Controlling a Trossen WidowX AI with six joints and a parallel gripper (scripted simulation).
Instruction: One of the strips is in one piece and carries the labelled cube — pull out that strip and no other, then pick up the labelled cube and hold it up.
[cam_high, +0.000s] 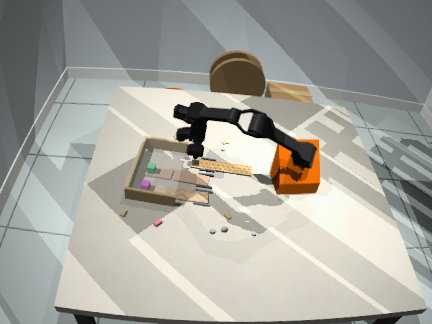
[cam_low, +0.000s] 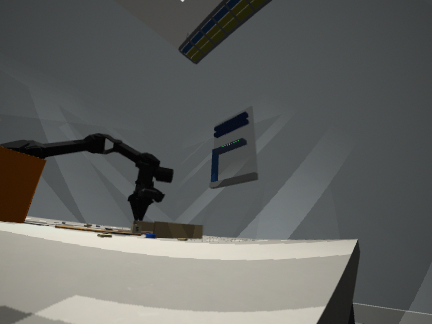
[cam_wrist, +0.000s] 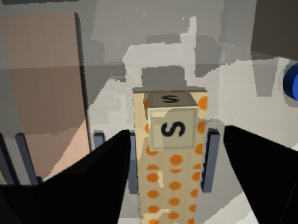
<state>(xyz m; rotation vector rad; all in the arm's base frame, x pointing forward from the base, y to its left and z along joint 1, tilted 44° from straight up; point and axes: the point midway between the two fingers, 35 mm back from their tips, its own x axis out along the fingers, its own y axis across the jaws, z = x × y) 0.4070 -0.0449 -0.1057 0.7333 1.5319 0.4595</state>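
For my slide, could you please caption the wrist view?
Open gripper poised over the S-marked cube resting on the orange-dotted strip.

Top high, exterior low, wrist close

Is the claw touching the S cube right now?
Apart. The wrist view shows strip and tabletop between each claw finger and the S cube.
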